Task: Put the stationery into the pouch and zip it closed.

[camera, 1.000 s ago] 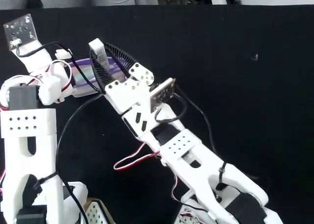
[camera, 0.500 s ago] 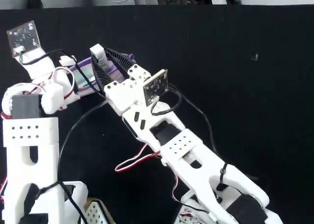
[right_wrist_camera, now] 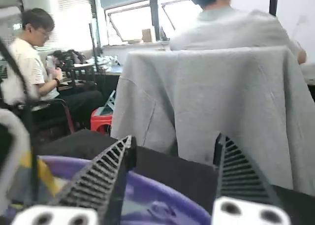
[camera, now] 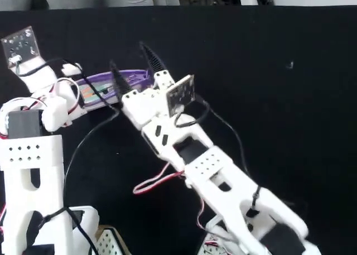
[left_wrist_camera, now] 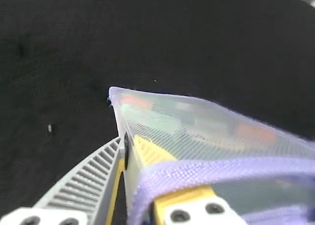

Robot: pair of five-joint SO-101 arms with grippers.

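My left pincer [left_wrist_camera: 125, 148] is clenched on the pouch [left_wrist_camera: 197, 131], with a ribbed white finger on one side of its clear mesh wall and a yellow-backed one on the other, close to a corner. A purple band runs along the pouch's edge, and stationery [left_wrist_camera: 147, 104] shows through the mesh as blurred red, green and orange shapes that I cannot name. In the high view the pouch lies in the upper left of the frame, over the black table [camera: 279, 99]; I cannot tell whether it touches the cloth. My right pincer [camera: 126, 55] is released just beside it. Its two black ribbed fingers [right_wrist_camera: 106, 178] are spread wide with nothing between them, and the pouch's purple rim curves just beneath them. I cannot tell whether the zip is open or closed.
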